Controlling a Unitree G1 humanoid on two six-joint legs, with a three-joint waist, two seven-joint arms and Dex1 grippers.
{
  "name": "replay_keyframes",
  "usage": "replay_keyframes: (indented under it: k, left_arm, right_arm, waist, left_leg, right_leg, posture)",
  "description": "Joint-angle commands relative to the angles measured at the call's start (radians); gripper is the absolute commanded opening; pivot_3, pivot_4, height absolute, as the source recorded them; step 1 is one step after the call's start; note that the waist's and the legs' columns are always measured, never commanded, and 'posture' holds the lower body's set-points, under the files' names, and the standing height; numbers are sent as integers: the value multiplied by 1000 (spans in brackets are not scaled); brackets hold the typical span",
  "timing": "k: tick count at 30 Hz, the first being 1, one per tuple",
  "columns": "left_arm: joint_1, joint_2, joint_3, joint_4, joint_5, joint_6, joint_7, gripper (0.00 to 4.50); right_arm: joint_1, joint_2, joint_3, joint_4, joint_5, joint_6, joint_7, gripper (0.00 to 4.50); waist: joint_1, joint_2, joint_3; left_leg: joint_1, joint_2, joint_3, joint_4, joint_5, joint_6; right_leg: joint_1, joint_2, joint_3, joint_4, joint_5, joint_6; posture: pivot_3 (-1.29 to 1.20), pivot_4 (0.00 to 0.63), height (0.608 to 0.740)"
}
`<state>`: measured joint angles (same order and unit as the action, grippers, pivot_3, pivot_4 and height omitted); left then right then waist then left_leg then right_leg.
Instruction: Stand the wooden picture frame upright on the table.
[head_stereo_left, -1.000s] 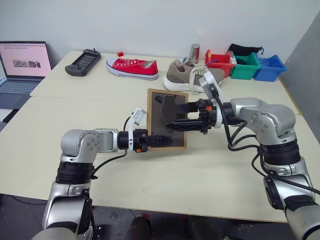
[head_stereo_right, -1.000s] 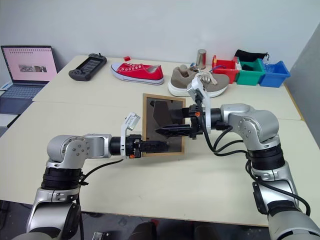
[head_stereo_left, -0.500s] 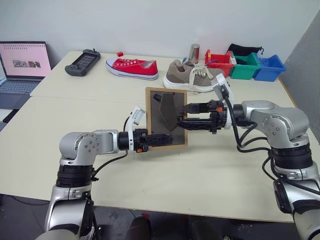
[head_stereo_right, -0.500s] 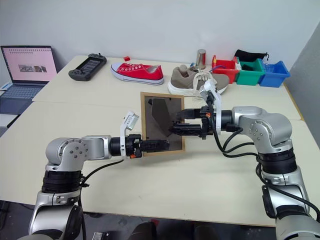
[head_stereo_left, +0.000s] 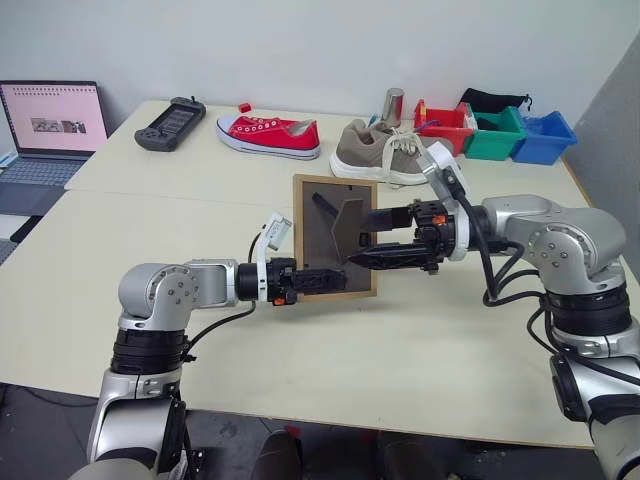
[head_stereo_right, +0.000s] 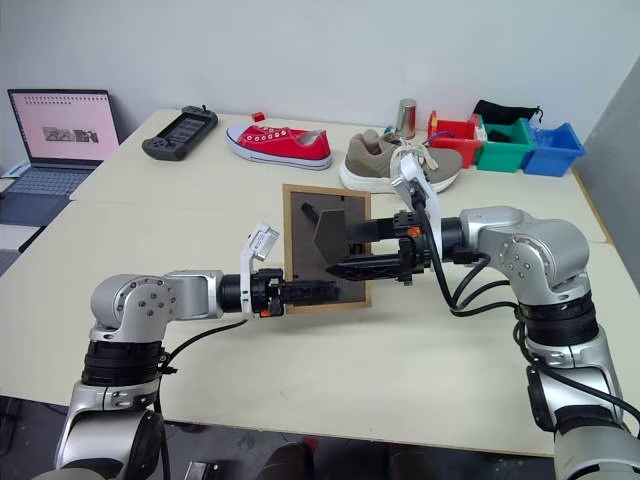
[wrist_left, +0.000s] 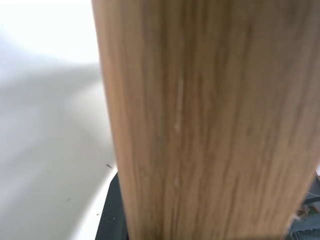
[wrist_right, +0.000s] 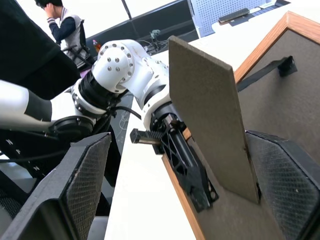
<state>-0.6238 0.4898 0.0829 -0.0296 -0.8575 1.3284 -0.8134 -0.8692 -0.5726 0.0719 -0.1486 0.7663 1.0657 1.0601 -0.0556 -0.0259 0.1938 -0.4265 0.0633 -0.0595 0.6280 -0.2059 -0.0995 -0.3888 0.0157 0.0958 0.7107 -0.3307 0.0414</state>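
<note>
The wooden picture frame (head_stereo_left: 322, 237) is held tilted just over the table (head_stereo_left: 450, 340), its dark back facing me and its lower edge close to the tabletop. My left gripper (head_stereo_left: 318, 280) is shut on the frame's left rail; the left wrist view looks along the light-wood edge (wrist_left: 210, 125). The easel stand (wrist_right: 210, 130) is swung out from the back. My right gripper (head_stereo_left: 352, 238) is open, reaching in level from the right, with one finger (wrist_right: 85, 185) on each side of the stand.
At the back of the table lie a red sneaker (head_stereo_left: 268, 136), a beige sneaker (head_stereo_left: 385, 160), a game controller (head_stereo_left: 170, 124), a metal cup (head_stereo_left: 393, 104) and red, green and blue bins (head_stereo_left: 490, 130). A laptop (head_stereo_left: 50, 130) sits far left. A person (wrist_right: 62, 25) sits behind.
The easel stand has swung out from the frame's back. My right gripper has drawn back a little to the right and stays open. The left gripper and the frame have kept still.
</note>
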Motion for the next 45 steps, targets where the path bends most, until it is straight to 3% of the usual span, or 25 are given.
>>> replay_keyframes:
  k: [1, 5, 13, 15, 19, 22, 28, 32, 44, 45]
  left_arm:
    - [-6, 1, 39, -33, -30, -8, 12, 1014]
    - [-16, -8, 82, -25, -76, 41, 28, 1014]
    - [-22, 24, 183, 5, -219, 274, 51, 1014]
    - [-11, 63, 156, 33, -260, 286, 72, 1014]
    - [-20, 104, 118, 119, -411, 286, 137, 1014]
    - [-51, 118, 76, 217, -594, 286, 226, 1014]
    - [-24, 148, -34, 248, -916, 267, 431, 1014]
    - [18, 193, -128, 208, -1102, 169, 553, 1014]
    - [61, 197, -155, 144, -1115, 102, 568, 1014]
    - [63, 198, -159, 141, -1115, 100, 573, 1014]
  right_arm:
    - [-3, 1, -1, 22, -29, -54, -8, 4460]
    - [-5, -26, 19, 115, -152, -175, -34, 4460]
    - [114, -245, 16, 88, -226, -302, 132, 4460]
    - [175, -285, 73, 118, -406, -566, 106, 4460]
    - [254, -271, 128, 202, -605, -954, 64, 4460]
    - [248, -194, 163, 363, -830, -1482, -141, 4460]
    - [136, -92, 157, 594, -1122, -2056, -491, 4460]
    - [85, -68, 159, 679, -1246, -2213, -642, 4460]
    - [4, -15, 206, 728, -1520, -2359, -909, 4460]
    - [-3, -12, 212, 730, -1536, -2362, -923, 4291]
  waist:
    - [-2, 0, 0]
    - [-2, 0, 0]
    - [5, 0, 0]
    - [4, 0, 0]
    - [-3, -1, 0]
    - [-7, -1, 0]
    - [-5, -1, 0]
    - [0, -1, 0]
    - [-2, -1, 0]
    - [-2, -1, 0]
  left_leg:
    - [0, 0, 0, 0, 0, 0]
    - [0, 0, 0, 0, 0, 0]
    - [-2, 0, 0, 0, 0, 0]
    - [-2, 0, 0, 0, 0, 0]
    - [-1, 0, -1, 0, 0, 0]
    - [-1, 0, 0, 1, 0, 0]
    - [0, 0, 0, 1, 0, -1]
    - [1, -1, -1, 1, 2, -4]
    - [5, -1, 0, 1, 3, -4]
    - [6, -1, 0, 1, 3, -4]
  right_leg:
    - [0, 0, 0, 0, 0, 0]
    - [0, 0, 0, 0, 0, 0]
    - [0, 0, 0, -3, 0, 0]
    - [0, 0, 0, -4, 0, 0]
    - [0, 0, 0, -4, 0, 1]
    - [0, 0, 1, -3, 0, 1]
    - [0, -1, 1, 1, 0, 0]
    - [1, -1, 0, 2, 0, 0]
    - [3, -1, 1, 3, 0, 0]
    - [3, -1, 2, 3, 0, 0]
  posture:
    - [0, 150, 740]
    - [0, 150, 740]
    - [0, 150, 740]
    - [0, 150, 740]
    - [0, 150, 740]
    - [0, 150, 740]
    - [0, 150, 740]
    - [0, 150, 740]
    - [0, 150, 740]
    - [0, 150, 740]
